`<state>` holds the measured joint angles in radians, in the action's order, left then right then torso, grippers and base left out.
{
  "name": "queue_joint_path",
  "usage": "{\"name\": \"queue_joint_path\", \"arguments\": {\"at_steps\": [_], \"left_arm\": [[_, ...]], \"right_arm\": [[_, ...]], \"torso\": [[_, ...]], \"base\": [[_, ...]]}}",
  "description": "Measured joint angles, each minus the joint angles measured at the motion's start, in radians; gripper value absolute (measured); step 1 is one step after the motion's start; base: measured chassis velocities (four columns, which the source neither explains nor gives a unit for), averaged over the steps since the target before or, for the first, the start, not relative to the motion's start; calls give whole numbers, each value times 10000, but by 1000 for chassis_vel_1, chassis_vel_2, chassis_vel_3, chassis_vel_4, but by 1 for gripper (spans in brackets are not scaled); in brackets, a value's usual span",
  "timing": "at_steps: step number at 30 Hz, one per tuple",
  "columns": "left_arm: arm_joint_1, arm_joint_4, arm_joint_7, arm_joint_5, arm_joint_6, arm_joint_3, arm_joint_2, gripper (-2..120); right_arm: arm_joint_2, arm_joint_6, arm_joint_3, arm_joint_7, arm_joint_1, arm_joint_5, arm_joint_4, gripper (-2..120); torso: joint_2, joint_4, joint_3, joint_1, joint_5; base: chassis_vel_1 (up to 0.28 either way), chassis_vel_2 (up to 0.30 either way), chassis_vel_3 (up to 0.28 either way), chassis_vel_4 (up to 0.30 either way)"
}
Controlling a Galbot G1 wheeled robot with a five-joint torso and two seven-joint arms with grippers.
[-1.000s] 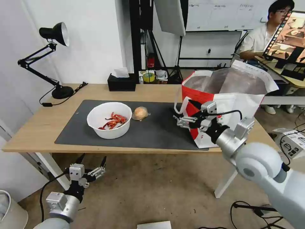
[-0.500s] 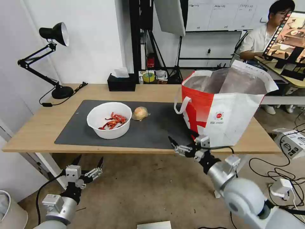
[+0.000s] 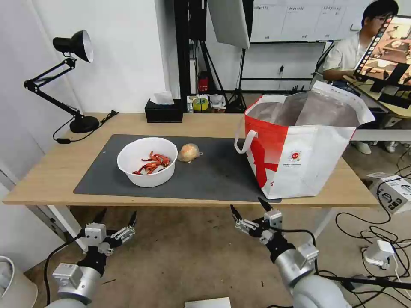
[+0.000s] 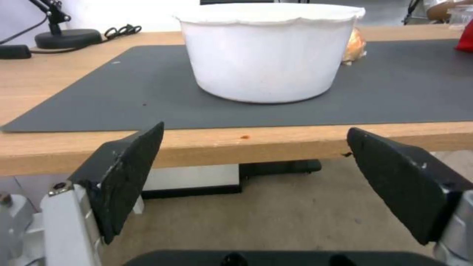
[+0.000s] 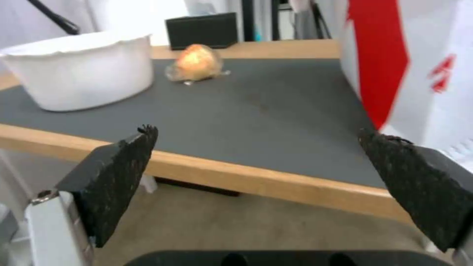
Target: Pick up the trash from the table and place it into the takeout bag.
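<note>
Inside, the takeout bag [image 3: 308, 145] is hidden by its wall. On the table's [image 3: 43, 179] mat stand the white bowl [image 3: 147, 161] with red shells and a tan wrapped lump [image 3: 189, 152], maybe bread. Left gripper [image 3: 114, 219] and right gripper [image 3: 247, 208] hang below the edge, jaws spread, empty.

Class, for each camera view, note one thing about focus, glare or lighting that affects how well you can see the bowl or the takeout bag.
Head view: even light, white bowl crisp, foil lining of the takeout bag dully reflective. Left wrist view: bowl rim washes out against the bright wall behind. Right wrist view: soft focus; bag close and blurred, wrapped lump glowing.
</note>
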<state>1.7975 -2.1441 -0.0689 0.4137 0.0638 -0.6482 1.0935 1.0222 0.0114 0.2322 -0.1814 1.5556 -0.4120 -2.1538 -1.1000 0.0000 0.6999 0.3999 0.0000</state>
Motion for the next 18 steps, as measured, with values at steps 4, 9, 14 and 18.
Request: {"name": "queue_joint_path", "arguments": {"at_steps": [4,9,14,18], "left_arm": [[47,0,6,-98,4,-1,36,100],[106,-8,23,-165,18,-6,65,100],[114,-38,32,-173,21,-6,67,100],[110,-38,35,-173,21,-3,64,100]], "right_arm": [[196,-61,-32,-631,217,436,-23,100],[414,-102,-67,-995,355,591,-17,100],[425,-123,-79,-1050,338,598,-14,100],[385,-168,-80,-1118,305,598,-14,100]], "torso": [[0,0,0,0,0],[0,0,0,0,0],[0,0,1,0,0],[0,0,0,0,0]], "base": [[0,0,0,0],[0,0,0,0],[0,0,0,0],[0,0,0,0]]}}
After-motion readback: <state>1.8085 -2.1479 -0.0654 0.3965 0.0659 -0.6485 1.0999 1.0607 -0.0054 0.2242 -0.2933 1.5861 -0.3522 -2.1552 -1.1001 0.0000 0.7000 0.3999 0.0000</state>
